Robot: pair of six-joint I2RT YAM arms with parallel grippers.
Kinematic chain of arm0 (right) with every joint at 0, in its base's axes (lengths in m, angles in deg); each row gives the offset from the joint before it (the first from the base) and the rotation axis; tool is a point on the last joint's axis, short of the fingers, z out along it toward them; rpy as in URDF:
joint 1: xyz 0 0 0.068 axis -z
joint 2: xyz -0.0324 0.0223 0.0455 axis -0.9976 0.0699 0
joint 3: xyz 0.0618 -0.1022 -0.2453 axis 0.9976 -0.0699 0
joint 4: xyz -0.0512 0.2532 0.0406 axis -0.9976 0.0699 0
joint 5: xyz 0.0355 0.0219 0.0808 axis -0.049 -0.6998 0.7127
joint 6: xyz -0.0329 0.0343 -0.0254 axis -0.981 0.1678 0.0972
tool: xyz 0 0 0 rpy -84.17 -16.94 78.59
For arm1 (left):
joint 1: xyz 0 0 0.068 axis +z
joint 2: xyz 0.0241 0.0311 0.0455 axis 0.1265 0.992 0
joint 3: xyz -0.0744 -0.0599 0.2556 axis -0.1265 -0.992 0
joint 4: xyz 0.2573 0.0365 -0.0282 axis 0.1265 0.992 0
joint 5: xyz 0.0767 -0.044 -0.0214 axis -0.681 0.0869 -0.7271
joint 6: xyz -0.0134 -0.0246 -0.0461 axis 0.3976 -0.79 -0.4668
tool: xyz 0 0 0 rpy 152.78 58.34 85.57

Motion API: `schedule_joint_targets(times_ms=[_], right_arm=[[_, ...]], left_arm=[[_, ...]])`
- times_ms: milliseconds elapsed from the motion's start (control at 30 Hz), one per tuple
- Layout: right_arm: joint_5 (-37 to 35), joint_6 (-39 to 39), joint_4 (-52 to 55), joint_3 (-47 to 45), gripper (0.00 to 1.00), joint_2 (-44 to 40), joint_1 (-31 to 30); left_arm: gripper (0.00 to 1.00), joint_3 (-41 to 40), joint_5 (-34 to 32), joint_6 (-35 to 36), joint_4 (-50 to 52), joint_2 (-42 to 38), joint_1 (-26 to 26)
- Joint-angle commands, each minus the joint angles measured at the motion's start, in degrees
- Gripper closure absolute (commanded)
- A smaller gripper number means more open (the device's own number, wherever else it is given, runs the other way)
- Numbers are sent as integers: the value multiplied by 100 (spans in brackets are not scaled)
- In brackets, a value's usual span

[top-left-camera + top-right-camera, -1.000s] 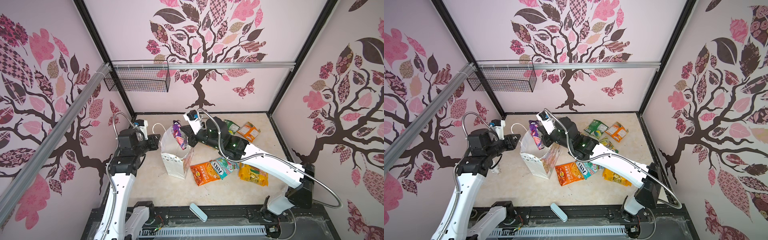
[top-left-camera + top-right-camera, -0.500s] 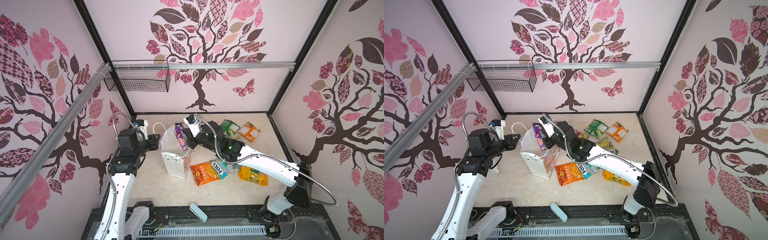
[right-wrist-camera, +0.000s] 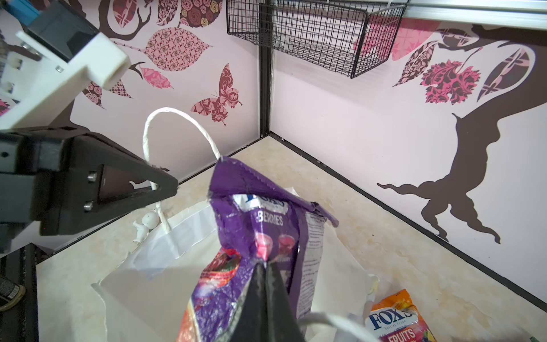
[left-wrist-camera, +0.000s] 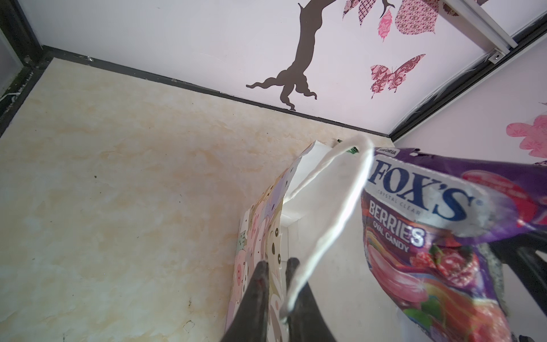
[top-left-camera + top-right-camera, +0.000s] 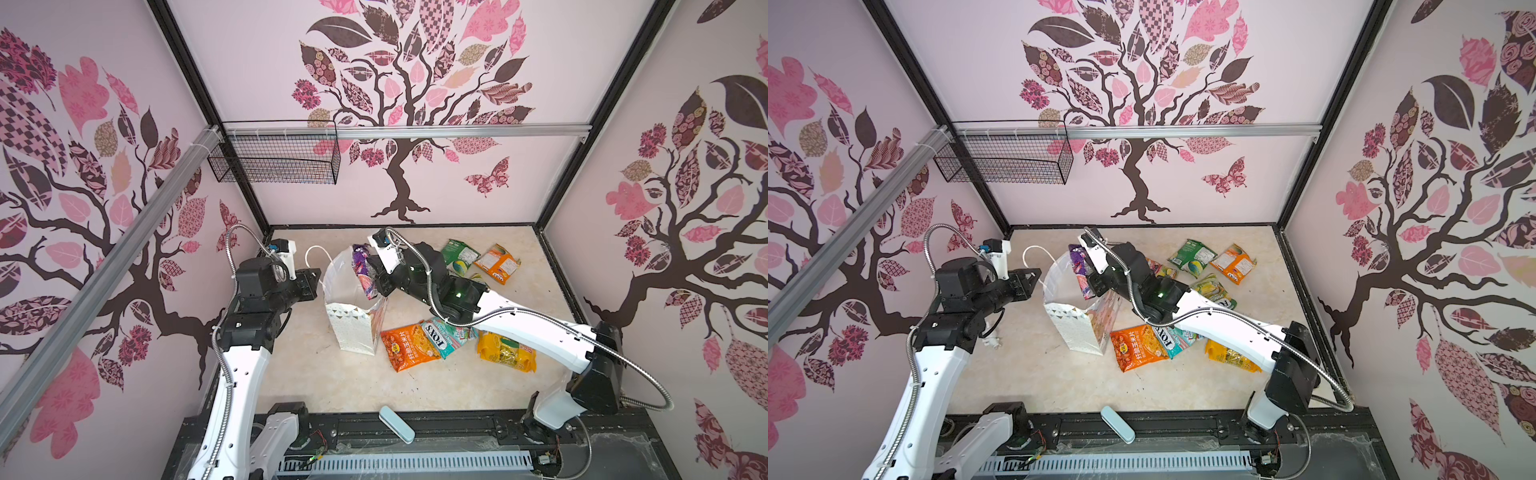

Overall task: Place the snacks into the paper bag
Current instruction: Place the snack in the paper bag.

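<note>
- Over the open mouth of the paper bag (image 5: 350, 332), the right gripper (image 3: 264, 263) pinches the purple Fox's Berries packet (image 3: 254, 234) mid-face; it looks light, crinkly and slippery.
- The left gripper (image 4: 276, 266) clamps the bag's thin, white handle.

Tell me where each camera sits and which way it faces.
Both top views: high at the front, looking down on the white dotted paper bag, left arm and right arm.
Left wrist: on the left arm, facing the back wall past the left gripper, shut on the bag.
Right wrist: on the right arm, facing the black wire mesh basket past the right gripper, shut on the purple crinkly FOX'S packet.
Shared: both wrist views show packet and bag.
</note>
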Motion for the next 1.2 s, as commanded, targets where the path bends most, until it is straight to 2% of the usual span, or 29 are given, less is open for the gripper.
schedule_joint_targets(times_ms=[0,67,267,433,767,1033,1167], right_arm=[[-4,-83,-110,76,100,107,-22],[9,-82,-115,56,94,105,-18],[96,-153,-50,120,88,140,-22],[242,-185,92,262,79,144,-22],[678,-148,173,105,73,-636,-22],[127,89,933,-139,65,-1541,-14],[-568,89,1571,-458,62,-1879,-6]], left_arm=[[84,-125,180,42,-82,27,18],[84,-121,244,41,-89,41,19],[84,-150,635,33,-188,79,22],[84,-150,578,41,-153,99,26],[85,-118,457,51,-96,128,19],[85,18,179,180,141,175,9],[84,129,175,210,320,228,-51]])
